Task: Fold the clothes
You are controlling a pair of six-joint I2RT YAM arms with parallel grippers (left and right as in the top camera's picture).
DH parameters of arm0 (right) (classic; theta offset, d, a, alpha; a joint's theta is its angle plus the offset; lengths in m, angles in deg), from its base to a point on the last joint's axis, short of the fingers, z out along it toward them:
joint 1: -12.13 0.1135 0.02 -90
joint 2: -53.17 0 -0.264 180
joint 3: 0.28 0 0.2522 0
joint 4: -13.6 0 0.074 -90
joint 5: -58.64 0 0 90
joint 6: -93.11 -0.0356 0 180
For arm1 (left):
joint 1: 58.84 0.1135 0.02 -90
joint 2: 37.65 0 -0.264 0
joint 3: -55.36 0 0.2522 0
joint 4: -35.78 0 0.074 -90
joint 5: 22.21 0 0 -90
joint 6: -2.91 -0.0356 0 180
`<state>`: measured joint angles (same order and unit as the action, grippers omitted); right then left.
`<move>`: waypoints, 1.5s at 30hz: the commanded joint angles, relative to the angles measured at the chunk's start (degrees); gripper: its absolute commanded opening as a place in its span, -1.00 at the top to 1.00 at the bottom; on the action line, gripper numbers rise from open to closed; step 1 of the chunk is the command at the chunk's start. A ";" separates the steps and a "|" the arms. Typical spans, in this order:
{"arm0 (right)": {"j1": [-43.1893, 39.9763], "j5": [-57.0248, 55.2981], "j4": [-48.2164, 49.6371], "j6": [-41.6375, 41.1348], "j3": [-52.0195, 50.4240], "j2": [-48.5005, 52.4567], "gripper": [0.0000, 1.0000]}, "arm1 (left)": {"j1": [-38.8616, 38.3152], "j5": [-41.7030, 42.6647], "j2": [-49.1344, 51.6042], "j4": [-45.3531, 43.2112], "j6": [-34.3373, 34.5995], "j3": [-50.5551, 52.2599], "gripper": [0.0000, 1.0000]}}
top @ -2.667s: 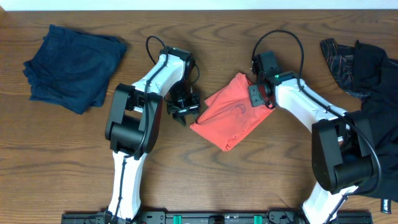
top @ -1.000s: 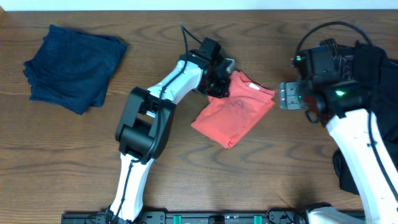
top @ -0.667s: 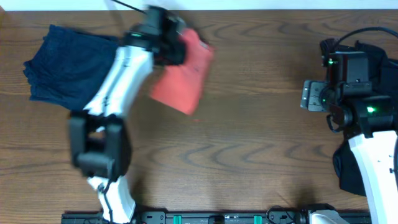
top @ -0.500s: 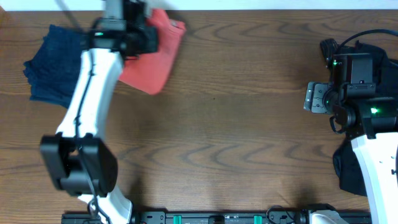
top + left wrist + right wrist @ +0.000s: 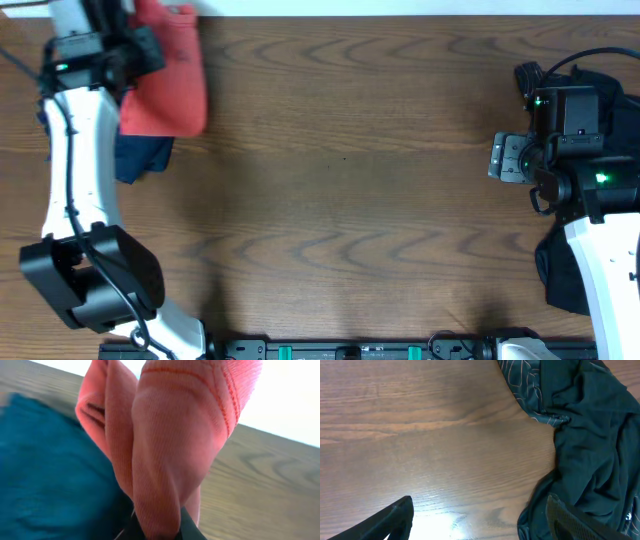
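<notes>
White shells link both arms' black joint housings. At the brown wooden table's (image 5: 350, 200) left edge, the left arm (image 5: 75, 170) carries a thin black cable (image 5: 66, 190); at its right edge, the right arm (image 5: 600, 280) shows green lights (image 5: 601, 178), and the right gripper (image 5: 479, 507) has black fingers (image 5: 395, 516).

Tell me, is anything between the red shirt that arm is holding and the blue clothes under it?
Nothing visible. The red shirt hangs from the left gripper over the blue clothes, with no object between them.

coral T-shirt (image 5: 170, 80) carried leftward, over navy pile (image 5: 140, 158)
</notes>
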<state>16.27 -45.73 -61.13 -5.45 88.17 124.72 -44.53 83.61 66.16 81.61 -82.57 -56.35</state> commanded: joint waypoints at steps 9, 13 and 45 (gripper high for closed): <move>-0.85 0.04 -0.76 -0.83 0.42 -0.57 -0.65 | 12.52 -10.62 1.01 -2.49 0.48 -0.28 -0.96; -0.85 0.04 -1.86 -0.83 0.44 -0.57 -0.65 | 16.90 -10.47 0.87 -2.62 2.12 -0.31 -0.96; -0.87 14.53 14.75 -0.52 -0.57 6.64 -0.98 | -14.86 -7.63 -1.62 36.37 -6.16 -0.28 -0.96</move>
<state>16.27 -30.89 -46.07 -4.86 87.60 134.42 -59.81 77.79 66.29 116.08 -87.73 -56.31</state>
